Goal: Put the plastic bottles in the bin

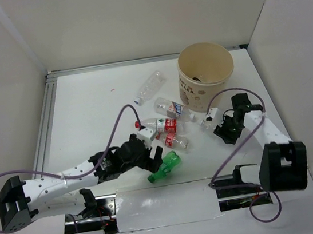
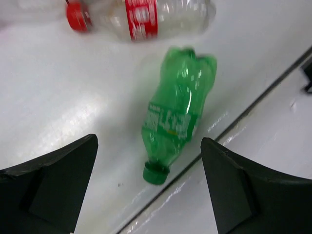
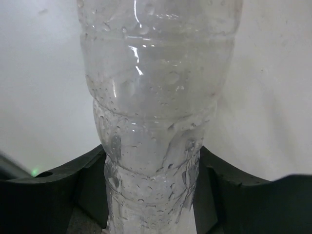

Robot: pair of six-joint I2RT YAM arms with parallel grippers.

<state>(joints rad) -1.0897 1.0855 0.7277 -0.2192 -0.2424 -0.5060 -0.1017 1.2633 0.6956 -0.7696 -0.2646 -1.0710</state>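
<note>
The beige bin (image 1: 191, 92) stands at the back right, with something dark inside. Several plastic bottles lie left of it: a clear one (image 1: 149, 85), one with a dark label (image 1: 170, 109), and two with red labels (image 1: 164, 125) (image 1: 175, 143). A green bottle (image 1: 164, 168) (image 2: 178, 109) lies nearest, cap toward me. My left gripper (image 1: 152, 161) (image 2: 148, 144) hangs open above its cap end. A red-labelled bottle (image 2: 141, 17) lies beyond. My right gripper (image 1: 220, 126) (image 3: 152, 161) is shut on a clear wet bottle (image 1: 208, 121) (image 3: 156, 97), near the bin's foot.
An aluminium rail (image 1: 44, 120) runs along the table's left side and back edge. White walls close in on three sides. A taped seam (image 1: 167, 199) crosses the front between the arm bases. The right arm's purple cable (image 1: 228, 93) loops beside the bin.
</note>
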